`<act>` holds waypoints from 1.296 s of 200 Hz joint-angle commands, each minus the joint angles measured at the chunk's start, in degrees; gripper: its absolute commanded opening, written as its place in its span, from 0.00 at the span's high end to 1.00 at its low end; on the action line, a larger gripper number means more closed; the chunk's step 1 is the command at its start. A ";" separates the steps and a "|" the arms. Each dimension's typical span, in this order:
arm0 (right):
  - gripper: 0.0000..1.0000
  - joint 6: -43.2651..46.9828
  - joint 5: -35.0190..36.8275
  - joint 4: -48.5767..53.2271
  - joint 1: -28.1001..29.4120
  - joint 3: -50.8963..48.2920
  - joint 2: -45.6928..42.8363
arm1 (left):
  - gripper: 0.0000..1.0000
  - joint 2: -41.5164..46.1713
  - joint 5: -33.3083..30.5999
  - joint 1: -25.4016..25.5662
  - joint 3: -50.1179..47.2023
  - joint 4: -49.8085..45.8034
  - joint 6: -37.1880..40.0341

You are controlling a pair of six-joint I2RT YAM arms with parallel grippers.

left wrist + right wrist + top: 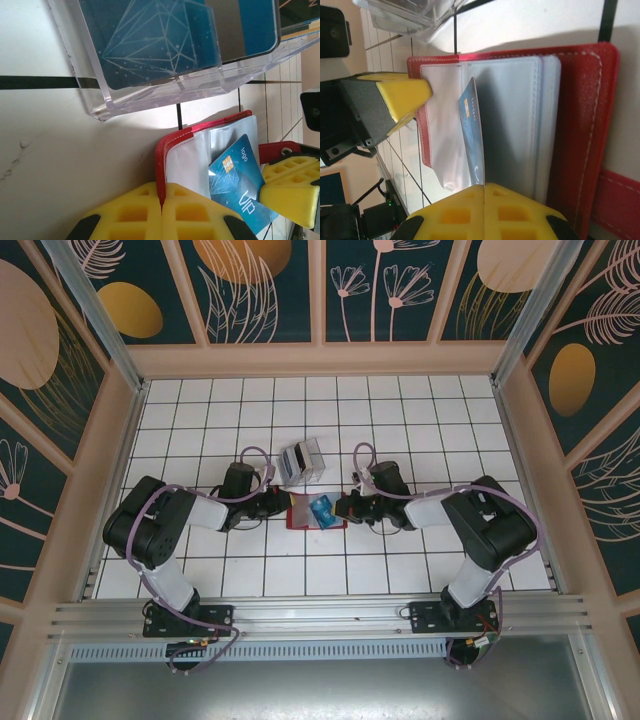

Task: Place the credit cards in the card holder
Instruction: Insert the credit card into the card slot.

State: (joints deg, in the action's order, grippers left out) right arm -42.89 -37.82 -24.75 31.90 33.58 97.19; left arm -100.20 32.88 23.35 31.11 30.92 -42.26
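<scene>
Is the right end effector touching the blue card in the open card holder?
Touching. The right wrist view shows the blue card running into the shut seam of the right end effector, pinched there with no gap.

Left gripper (161, 197), jaws together, pinches the open red card holder (159, 160) at its edge. A blue VIP credit card (242, 192) lies on its pockets, with a clear plastic box (82, 60) behind.
</scene>
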 commanded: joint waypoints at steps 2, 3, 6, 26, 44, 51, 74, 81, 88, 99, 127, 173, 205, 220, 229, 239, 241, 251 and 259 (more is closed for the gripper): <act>1.00 -3.21 0.29 -4.24 -0.02 0.08 1.69 | 0.94 -1.71 -3.84 -0.15 -2.91 -5.36 -0.99; 1.00 -3.31 0.29 -4.46 -0.05 -0.01 1.64 | 0.94 -1.77 -3.81 -0.15 -2.91 -5.35 -0.98; 1.00 -3.71 0.30 -5.01 0.00 -0.16 1.57 | 0.94 -1.92 -3.73 -0.15 -2.78 -5.34 -1.05; 1.00 -4.99 0.23 -6.40 0.05 0.10 2.69 | 0.91 -2.19 -2.87 -0.13 -2.74 -5.06 -1.61; 1.00 -7.42 -0.17 -9.21 0.94 0.45 4.23 | 0.90 -1.90 -3.30 -0.11 -3.38 -3.63 -2.32; 1.00 -8.77 0.32 -10.96 1.59 0.32 4.65 | 0.89 -2.28 -3.06 -0.14 -3.01 -3.95 -2.16; 1.00 -14.94 3.53 -18.12 4.15 -0.59 6.87 | 0.84 -2.49 -2.21 -0.15 -2.40 -3.90 -2.54; 1.00 -16.46 4.03 -20.39 4.64 -0.84 7.52 | 0.83 -2.30 -2.45 -0.15 -2.71 -3.29 -2.88; 1.00 -17.35 4.59 -22.00 4.98 -0.95 7.99 | 0.83 -2.19 -2.48 -0.23 -2.68 -3.30 -2.76; 1.00 -18.18 5.70 -22.75 5.35 -1.02 8.30 | 0.81 -2.02 -2.54 -0.16 -2.31 -4.22 -2.09; 1.00 -19.25 8.12 -21.79 5.45 -1.30 7.97 | 0.75 -0.57 -3.77 -0.22 -3.49 -4.73 -1.64; 1.00 -24.39 13.28 -25.21 6.32 -4.92 7.49 | 0.88 -0.17 -4.05 -0.15 -4.39 -4.52 -1.25; 1.00 -24.92 14.17 -25.44 7.29 -4.40 8.53 | 0.91 -1.14 -2.81 -0.11 -4.37 -3.77 -1.68; 1.00 -24.99 13.74 -26.30 7.97 -3.71 9.60 | 0.91 -1.60 -2.72 -0.15 -4.04 -3.70 -1.24; 1.00 -25.33 13.83 -27.11 8.18 -3.55 10.17 | 0.91 -2.22 -2.39 -0.15 -3.40 -4.67 -0.73; 1.00 -25.65 14.21 -27.54 8.26 -3.46 10.48 | 0.91 -2.30 -2.01 -0.13 -3.27 -4.73 -0.76; 1.00 -25.66 14.23 -27.59 8.27 -3.40 10.48 | 0.91 -2.24 -1.98 -0.15 -3.37 -4.53 -0.90; 0.99 -25.66 14.36 -27.54 8.42 -3.18 10.72 | 0.91 -1.93 -2.11 -0.15 -3.89 -3.41 -1.56; 0.96 -25.58 14.29 -27.47 8.66 -2.85 10.83 | 0.91 -1.93 -2.21 -0.15 -3.96 -3.22 -1.68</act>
State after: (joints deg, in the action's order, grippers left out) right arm -67.90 -25.21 -51.96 39.51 29.65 106.08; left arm -99.79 32.47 23.35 29.30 34.11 -44.38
